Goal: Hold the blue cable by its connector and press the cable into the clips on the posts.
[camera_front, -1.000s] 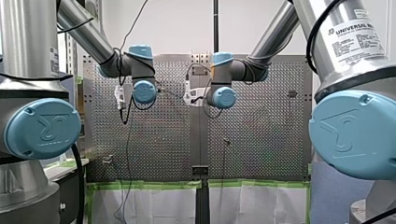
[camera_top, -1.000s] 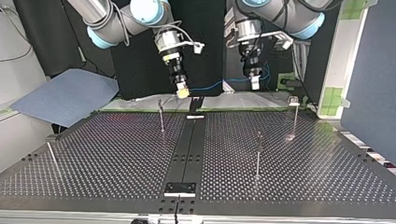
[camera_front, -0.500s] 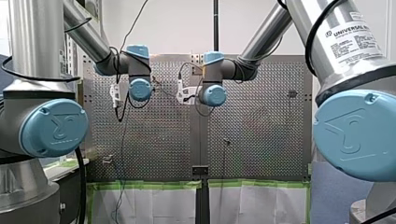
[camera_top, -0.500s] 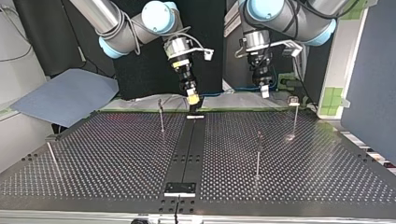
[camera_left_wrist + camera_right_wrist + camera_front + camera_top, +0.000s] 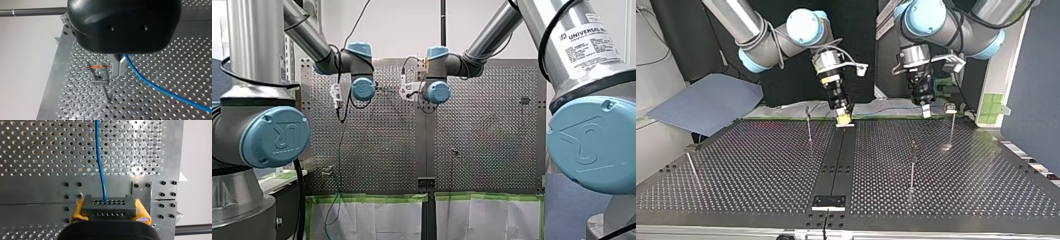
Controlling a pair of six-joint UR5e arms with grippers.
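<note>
my right tool (image 5: pixel 109 210) is clamped shut on the connector (image 5: pixel 108 202), with a yellow pad on each side. the blue cable (image 5: pixel 100 157) leaves it straight ahead over the table (image 5: pixel 37 150). my left tool (image 5: pixel 119 67) looks closed on the cable further along: metal fingers together, cable coming out between them. it sits just beside the nearest post (image 5: pixel 105 91) and its clip (image 5: pixel 98 67), and the cable is not in the clip yet. my read: this is the approach to the first clip. to do it well, hold the span between the two tools taut, line the cable over the clip mouth, then press straight in with the left tool close to the clip. the post is thin, so side load would likely bend or tip it. no tugging at the connector end, or the cable could slip through the metal fingers. surface: perforated metal table with a dark centre strip (image 5: pixel 836 155) and three more thin posts (image 5: pixel 912 165) standing well apart. room: dark backdrop behind the arms, a blue-grey sheet (image 5: pixel 706 102) off the table at the top view's left, green tape (image 5: pixel 993 102) on the frame at its right.
</note>
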